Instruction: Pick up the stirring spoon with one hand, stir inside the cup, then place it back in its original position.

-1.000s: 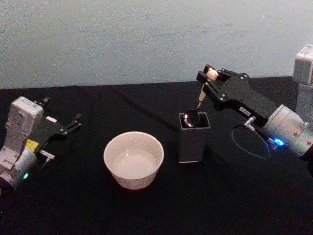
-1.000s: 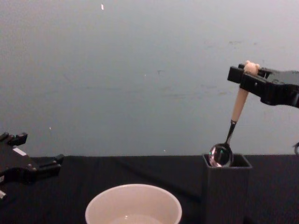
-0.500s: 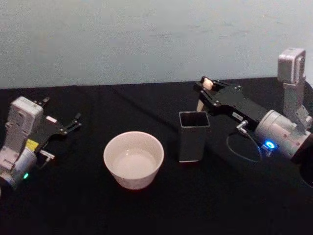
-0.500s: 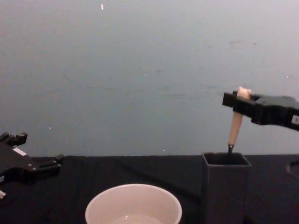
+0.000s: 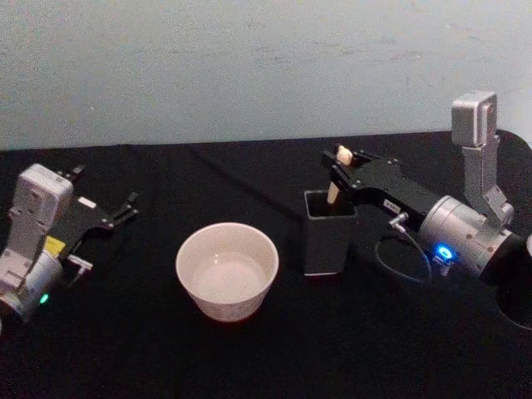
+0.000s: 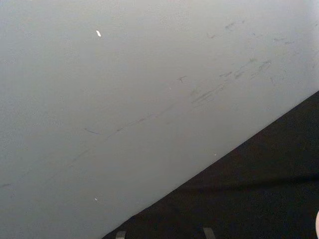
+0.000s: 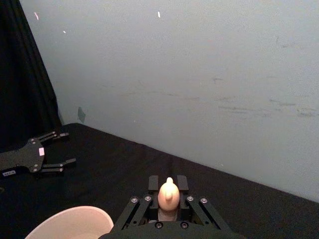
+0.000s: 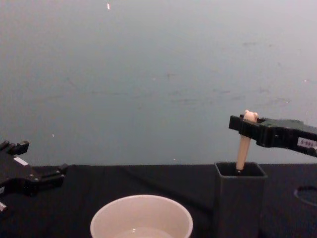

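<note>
Right gripper (image 5: 340, 157) clamps the stirring spoon (image 8: 243, 148) (bowl down in the dark holder (image 5: 328, 233)); left gripper (image 5: 125, 206), fingers apart, idles beside the cup (image 5: 226, 270).

Black table (image 5: 249, 366) bears cup (image 5: 227, 271) and holder (image 5: 329, 233).

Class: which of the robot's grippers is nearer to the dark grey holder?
Right. The right gripper sits just above the holder, gripping the spoon standing in it. The left gripper hovers far off, beyond the cup.
</note>
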Available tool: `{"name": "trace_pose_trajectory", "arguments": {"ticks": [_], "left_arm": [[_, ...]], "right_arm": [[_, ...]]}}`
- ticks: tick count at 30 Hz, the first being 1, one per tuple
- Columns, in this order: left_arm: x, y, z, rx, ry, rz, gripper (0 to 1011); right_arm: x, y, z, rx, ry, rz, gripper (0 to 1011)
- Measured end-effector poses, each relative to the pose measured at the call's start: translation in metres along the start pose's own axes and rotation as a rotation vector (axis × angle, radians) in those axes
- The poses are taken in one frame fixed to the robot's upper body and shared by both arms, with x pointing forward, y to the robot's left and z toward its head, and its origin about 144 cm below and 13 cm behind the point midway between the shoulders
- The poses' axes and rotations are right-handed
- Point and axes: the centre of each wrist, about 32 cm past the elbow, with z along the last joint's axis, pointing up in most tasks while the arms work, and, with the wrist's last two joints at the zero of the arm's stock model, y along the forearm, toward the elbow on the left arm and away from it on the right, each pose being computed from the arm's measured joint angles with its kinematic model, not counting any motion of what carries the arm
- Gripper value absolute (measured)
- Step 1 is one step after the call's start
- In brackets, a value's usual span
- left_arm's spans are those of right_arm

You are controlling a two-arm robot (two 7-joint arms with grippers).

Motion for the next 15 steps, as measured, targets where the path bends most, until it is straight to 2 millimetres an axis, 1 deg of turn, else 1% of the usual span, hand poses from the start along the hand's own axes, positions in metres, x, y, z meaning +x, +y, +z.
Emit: {"name": "trace_pose_trajectory", "arguments": {"ticks": [15], "left_arm": [[0.0, 0.0, 0.0, 0.0, 0.0, 0.0, 1002]], "right_arm": [[-0.0022, 0.0012, -0.0104, -0.035, 0.012, -0.025, 213]]}}
